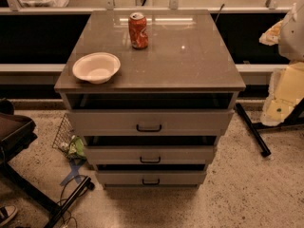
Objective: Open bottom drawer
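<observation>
The bottom drawer [151, 176] is the lowest of three grey drawers in the cabinet [150, 70]. It has a flat grey front and a small black bar handle [151, 181]. A dark gap shows above its front, and its inside is hidden. The middle drawer [150, 154] and the wider top drawer [149, 121] sit above it, each with a dark gap above its front. My gripper is in view at the right in the camera view.
A red soda can [138, 30] and a white bowl [96, 67] stand on the cabinet top. A dark chair [14, 137], cables and a wire basket [64, 134] lie at the left. A black stand leg [252, 129] and my white and yellow gripper [285, 75] are at the right.
</observation>
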### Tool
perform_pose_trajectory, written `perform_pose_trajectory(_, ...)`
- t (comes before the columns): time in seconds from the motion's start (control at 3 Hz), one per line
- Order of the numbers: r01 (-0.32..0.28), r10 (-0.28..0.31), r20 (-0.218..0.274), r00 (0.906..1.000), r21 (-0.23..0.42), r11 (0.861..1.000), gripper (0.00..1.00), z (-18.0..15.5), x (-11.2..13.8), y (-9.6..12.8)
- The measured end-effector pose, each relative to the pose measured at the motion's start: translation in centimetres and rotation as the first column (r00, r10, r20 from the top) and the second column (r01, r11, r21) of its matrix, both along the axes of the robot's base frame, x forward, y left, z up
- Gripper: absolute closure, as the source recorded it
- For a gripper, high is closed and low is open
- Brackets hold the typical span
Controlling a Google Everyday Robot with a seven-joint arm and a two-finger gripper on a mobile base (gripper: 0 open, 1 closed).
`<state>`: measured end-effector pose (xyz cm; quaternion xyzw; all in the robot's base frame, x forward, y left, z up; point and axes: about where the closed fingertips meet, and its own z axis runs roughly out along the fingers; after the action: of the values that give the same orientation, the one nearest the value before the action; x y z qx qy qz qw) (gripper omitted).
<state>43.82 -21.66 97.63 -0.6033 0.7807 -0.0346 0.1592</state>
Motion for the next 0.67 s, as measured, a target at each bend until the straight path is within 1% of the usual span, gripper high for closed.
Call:
perform_pose_trajectory(0.33, 0.0, 0.0, 0.0, 1.0, 0.0, 1.0, 0.0, 0.0, 0.0, 0.0)
perform_pose_trajectory(0.67, -0.011, 0.01, 0.016, 0.9998, 0.008, 1.0, 0.0, -1.5, 0.3, 0.6)
